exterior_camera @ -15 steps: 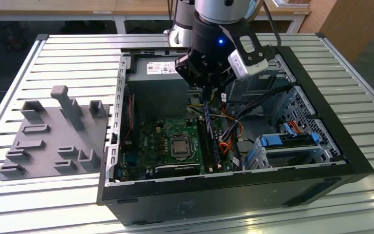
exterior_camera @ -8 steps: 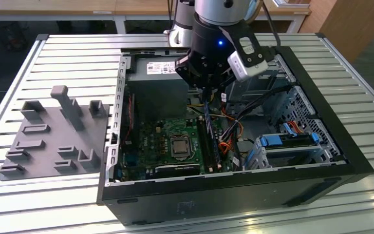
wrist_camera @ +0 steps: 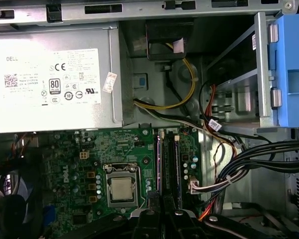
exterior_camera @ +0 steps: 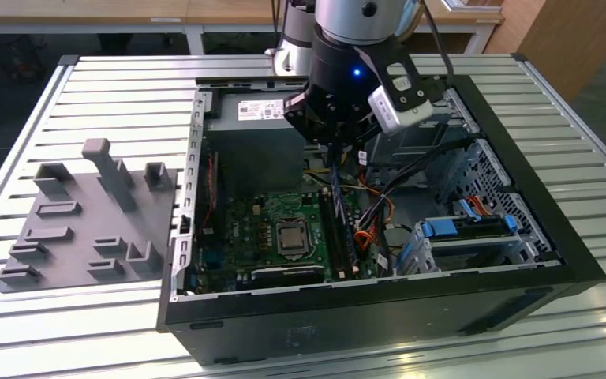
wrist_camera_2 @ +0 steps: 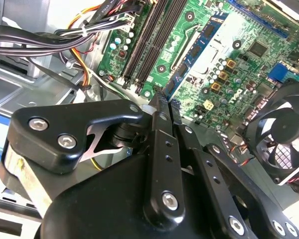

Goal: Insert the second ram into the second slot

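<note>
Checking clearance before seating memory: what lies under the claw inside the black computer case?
A green motherboard with two long black memory slots, a silver processor socket and bundled black cables. The claw covers one end of the slots; whether a module sits there is hidden.

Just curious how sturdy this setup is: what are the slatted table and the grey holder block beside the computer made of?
The slatted table looks like bare metal, probably aluminium: pale silvery ribs with a soft sheen. The grey holder block seems to be plastic, perhaps printed or moulded: even matte grey, no shine, chunky posts and slots.
</note>
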`<state>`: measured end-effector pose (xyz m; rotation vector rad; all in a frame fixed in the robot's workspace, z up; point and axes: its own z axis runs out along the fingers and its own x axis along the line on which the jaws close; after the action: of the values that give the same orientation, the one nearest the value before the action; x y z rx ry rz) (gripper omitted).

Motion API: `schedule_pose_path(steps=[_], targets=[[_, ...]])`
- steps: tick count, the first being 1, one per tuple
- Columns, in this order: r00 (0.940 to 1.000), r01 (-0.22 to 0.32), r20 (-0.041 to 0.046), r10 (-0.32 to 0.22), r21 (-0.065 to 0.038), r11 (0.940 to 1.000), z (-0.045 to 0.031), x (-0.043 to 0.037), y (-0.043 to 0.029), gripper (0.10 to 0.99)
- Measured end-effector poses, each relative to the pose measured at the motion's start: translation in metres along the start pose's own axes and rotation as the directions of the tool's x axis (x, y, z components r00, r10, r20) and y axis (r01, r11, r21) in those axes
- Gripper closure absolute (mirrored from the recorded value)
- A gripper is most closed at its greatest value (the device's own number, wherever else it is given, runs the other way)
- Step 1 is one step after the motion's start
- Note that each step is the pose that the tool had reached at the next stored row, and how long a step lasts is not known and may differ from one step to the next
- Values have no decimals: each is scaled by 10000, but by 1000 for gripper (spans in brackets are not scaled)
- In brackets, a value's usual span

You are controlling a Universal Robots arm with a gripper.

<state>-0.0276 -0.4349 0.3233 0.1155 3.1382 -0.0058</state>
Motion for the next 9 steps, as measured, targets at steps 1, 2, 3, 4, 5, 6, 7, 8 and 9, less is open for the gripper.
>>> schedule_pose_path(steps=[1,2,3,4,5,6,7,8,9], targets=[[10000,0,0,0,1,10000,3,0,0,949],[10000,0,0,0,0,10000,5,0,-1,949],[10000,0,0,0,0,10000,8,0,-2,949],[10000,0,0,0,-2,10000,11,0,-2,949],[10000,0,0,0,0,10000,13,0,-3,949],[10000,0,0,0,0,10000,16,0,-3,949],[10000,0,0,0,0,10000,19,0,-4,949],[10000,0,0,0,0,10000,21,0,-4,949],[10000,0,0,0,0,10000,23,0,-4,949]])
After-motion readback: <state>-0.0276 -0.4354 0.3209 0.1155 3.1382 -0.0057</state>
